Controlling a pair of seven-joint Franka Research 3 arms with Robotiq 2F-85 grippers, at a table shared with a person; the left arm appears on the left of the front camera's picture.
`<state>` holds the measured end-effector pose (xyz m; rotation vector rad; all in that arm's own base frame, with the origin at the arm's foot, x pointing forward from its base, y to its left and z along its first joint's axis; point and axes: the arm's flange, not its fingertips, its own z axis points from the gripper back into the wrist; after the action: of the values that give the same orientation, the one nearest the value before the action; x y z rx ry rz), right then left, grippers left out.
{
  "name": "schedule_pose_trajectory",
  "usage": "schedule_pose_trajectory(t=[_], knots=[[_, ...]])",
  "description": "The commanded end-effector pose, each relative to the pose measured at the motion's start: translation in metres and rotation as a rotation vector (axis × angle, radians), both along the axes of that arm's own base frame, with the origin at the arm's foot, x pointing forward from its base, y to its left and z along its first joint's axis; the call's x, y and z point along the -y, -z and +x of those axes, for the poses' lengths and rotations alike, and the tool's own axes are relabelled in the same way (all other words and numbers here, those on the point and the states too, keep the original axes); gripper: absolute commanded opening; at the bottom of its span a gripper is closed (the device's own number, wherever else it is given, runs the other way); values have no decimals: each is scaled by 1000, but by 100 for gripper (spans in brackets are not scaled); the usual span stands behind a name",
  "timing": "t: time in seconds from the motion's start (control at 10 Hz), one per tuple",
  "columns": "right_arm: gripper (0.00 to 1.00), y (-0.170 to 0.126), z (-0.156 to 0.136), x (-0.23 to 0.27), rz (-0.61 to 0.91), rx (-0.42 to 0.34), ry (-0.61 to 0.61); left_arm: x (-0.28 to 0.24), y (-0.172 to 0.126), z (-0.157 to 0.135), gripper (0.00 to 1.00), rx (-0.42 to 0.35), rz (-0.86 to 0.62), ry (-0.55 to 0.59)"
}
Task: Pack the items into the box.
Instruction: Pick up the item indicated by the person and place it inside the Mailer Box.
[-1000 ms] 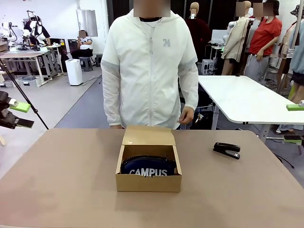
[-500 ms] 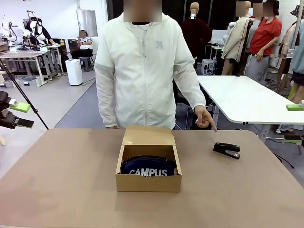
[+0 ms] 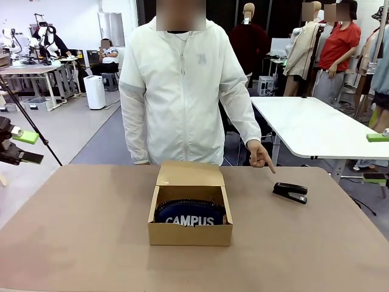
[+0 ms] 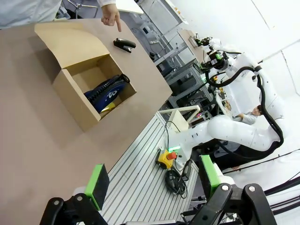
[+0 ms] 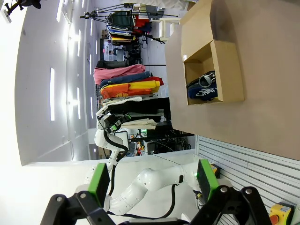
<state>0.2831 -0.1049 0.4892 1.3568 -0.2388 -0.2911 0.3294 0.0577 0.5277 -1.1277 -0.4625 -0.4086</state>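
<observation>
The brown cardboard box [image 3: 189, 234] stands open at the table's middle, its flap lid folded back toward the person. Inside lies the navy "CAMPUS" pencil case [image 3: 189, 214]. The black stapler [image 3: 290, 192] rests on the table to the box's right, and the person's hand [image 3: 260, 156] points a finger down at it. My left gripper [image 3: 27, 148] hangs open off the table's left edge, and my right gripper [image 3: 375, 158] hangs open off the right edge, both far from the items. The left wrist view holds the box [image 4: 70, 44], pencil case [image 4: 108, 89], stapler [image 4: 124, 45] and open left gripper [image 4: 154, 183]. The right wrist view has the box [image 5: 232, 70] beyond the open right gripper [image 5: 152, 180].
The brown table [image 3: 79, 243] is bare around the box. The person in a white jacket [image 3: 182, 91] stands at the far edge. A white table [image 3: 304, 125] stands behind at the right.
The person's hand has swung out from beside the body and now points down at the stapler. Neither arm has moved, and box and pencil case lie as before.
</observation>
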Motion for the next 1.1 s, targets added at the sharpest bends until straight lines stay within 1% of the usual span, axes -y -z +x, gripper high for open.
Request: schedule_pose_trajectory(t=[0.0,0.1,0.2,0.3,0.4,0.5,0.6,0.7,0.8,0.9,1.0], knots=[[100,0,0,0,0,0,0,-3,1,-2,100,16,3,19],[100,-7,31,-9,-136,-111,-5,-3,1,-2,100,16,3,19],[100,-15,75,-24,-344,-226,-63,-3,1,-2,100,16,3,19],[100,-18,123,-45,-601,-329,-115,-3,1,-2,100,16,3,19],[100,-12,158,-59,-838,-414,-106,-3,1,-2,100,16,3,19],[100,1,181,-79,-1068,-437,-48,-3,1,-2,100,16,3,19],[100,15,195,-95,-1257,-420,8,-3,1,-2,100,16,3,19],[100,29,203,-110,-1363,-392,33,-3,1,-2,100,16,3,19],[100,38,205,-122,-1439,-355,36,-3,1,-2,100,16,3,19],[100,39,199,-128,-1398,-318,-7,-3,1,-2,100,16,3,19],[100,37,209,-119,-1074,-260,40,-3,1,-2,100,16,3,19]])
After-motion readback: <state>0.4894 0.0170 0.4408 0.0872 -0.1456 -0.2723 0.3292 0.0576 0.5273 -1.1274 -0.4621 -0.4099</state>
